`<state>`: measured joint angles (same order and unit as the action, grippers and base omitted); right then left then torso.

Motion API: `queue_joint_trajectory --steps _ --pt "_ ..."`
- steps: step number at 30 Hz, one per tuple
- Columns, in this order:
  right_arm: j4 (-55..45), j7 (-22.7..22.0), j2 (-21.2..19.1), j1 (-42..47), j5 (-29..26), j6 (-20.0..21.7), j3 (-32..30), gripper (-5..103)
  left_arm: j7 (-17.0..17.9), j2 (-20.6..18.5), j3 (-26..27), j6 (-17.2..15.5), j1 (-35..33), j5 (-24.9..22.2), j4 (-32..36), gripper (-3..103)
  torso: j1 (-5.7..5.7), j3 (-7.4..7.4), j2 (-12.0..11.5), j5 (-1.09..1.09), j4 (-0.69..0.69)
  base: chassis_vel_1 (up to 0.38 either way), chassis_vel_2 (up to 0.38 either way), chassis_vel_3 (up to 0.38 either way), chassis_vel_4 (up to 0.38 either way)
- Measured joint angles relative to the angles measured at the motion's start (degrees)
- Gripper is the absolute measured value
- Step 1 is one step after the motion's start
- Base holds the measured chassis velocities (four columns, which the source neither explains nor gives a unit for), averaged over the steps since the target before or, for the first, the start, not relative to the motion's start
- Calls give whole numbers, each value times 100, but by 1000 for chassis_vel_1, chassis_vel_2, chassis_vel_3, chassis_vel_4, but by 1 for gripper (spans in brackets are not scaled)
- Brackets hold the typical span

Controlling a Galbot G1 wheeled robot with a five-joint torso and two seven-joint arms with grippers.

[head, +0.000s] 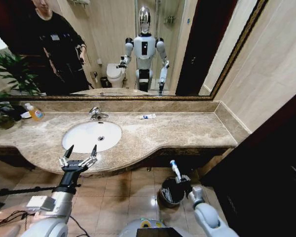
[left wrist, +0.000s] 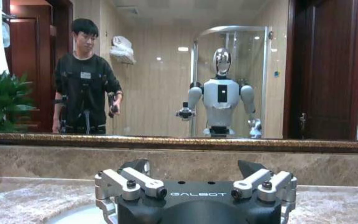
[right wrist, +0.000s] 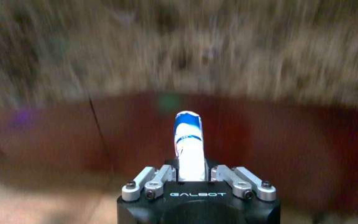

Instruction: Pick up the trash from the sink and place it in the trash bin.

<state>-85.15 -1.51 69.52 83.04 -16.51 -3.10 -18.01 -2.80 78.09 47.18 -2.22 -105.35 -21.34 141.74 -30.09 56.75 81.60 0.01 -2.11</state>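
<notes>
Carrying one piece of trash, a white tube (right wrist: 189,144) with a blue end, pinched between the right gripper (right wrist: 191,173) fingers and sticking up out of them. Hovering low, down by the floor and in front of the counter (head: 187,131), with the right gripper (head: 181,183) just above the bin (head: 168,193), close to the right rim. Showing something pale already inside the bin, too small to name.

Judging the step as the drop-off: tube over the bin, not yet let go. Calling next for centring the tube over the opening rather than over the rim, then parting the fingers so it falls in; risking a bounce off the shiny rim onto the tiles if released off-centre.

Holding the left gripper (head: 79,159) spread wide at the front edge of the counter, just short of the sink (head: 84,140), empty. Seeing no trash in the white basin itself; one more small white-and-blue tube (head: 148,116) lying on the counter well right of the faucet (head: 95,113), near the back wall. Standing apart at the left end, the orange bottle (head: 35,113), not part of the job.
</notes>
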Motion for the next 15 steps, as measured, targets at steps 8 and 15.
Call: queue_joint_trajectory --steps 8,15 --pt "1755 -61 159 -625 -76 -456 482 24 0 0 0 0 0 0 0 100 0 0 0 -1 -1 0 0 0 0" --pt "2591 -103 315 -1026 -102 -758 532 24 0 -1 0 0 0 0 0 100 0 0 0 -3 0 0 0 0 0"
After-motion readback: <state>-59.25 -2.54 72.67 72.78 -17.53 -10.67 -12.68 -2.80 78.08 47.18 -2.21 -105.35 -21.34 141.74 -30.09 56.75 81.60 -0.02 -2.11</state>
